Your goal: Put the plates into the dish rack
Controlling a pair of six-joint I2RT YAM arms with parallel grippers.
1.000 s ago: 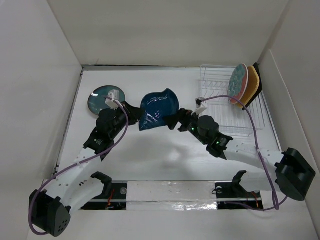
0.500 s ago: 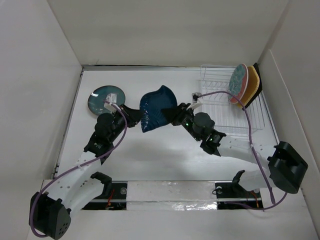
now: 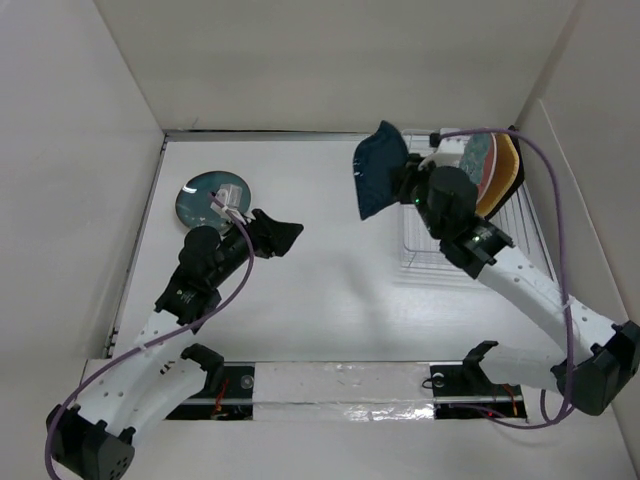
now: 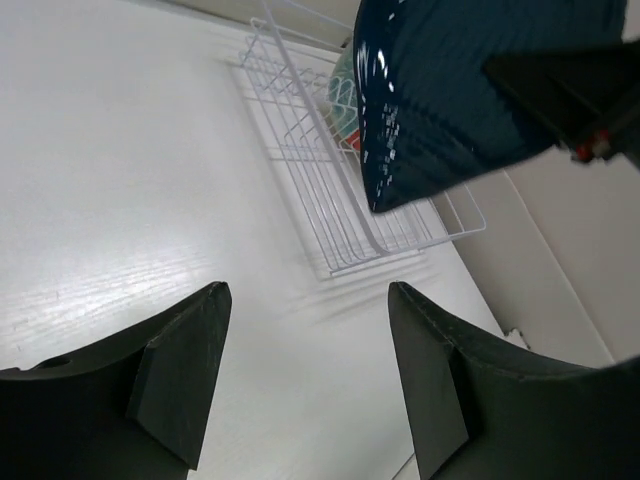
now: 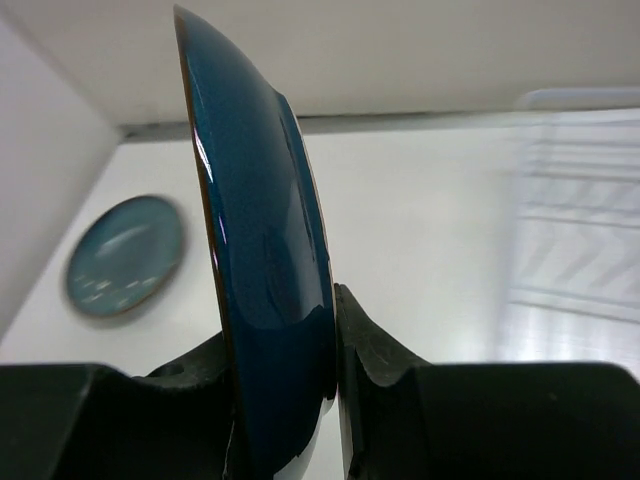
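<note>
Pinching the navy leaf-shaped plate (image 3: 378,170) upright by its rim, aloft at the left edge of the dish rack (image 3: 445,262), the right gripper (image 3: 408,185) holds what looks stiff, glazed, slippery and chippable, while the left gripper (image 3: 278,236) hangs open and empty.

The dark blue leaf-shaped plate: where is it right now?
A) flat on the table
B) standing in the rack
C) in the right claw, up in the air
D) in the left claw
C: the right claw pinches the navy plate on edge, off the table near the dish rack; the left claw is open and empty.
</note>
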